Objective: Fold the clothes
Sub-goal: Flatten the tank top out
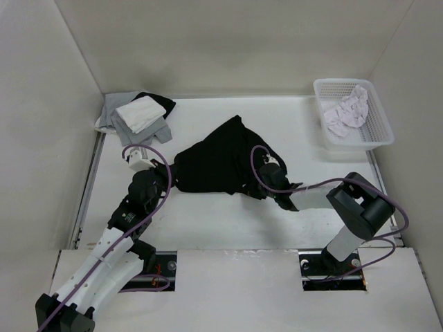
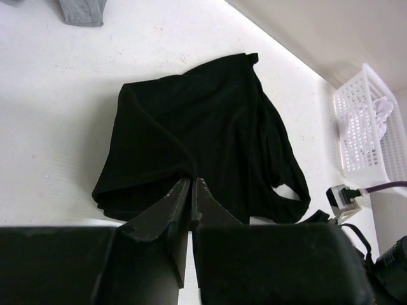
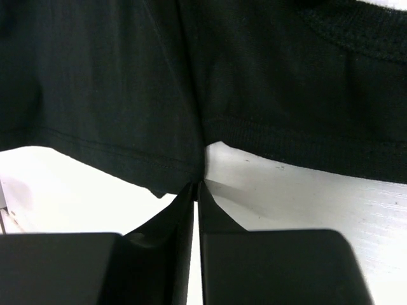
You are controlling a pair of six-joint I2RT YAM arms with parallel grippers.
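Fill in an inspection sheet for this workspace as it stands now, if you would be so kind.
Surface: white table, no marks seen.
Job's things: black T-shirt, loosely spread out mid-table, not yet folded.
Clutter: pile of grey, white and black garments in the far left corner; white basket at the far right, holding a white-pinkish garment.
Grippers: left gripper shut, pinching the T-shirt's left edge; right gripper shut, apparently on its near right hem.
Cables: purple cables loop from both wrists; the right one arcs over the T-shirt.
Surroundings: white walls on three sides.
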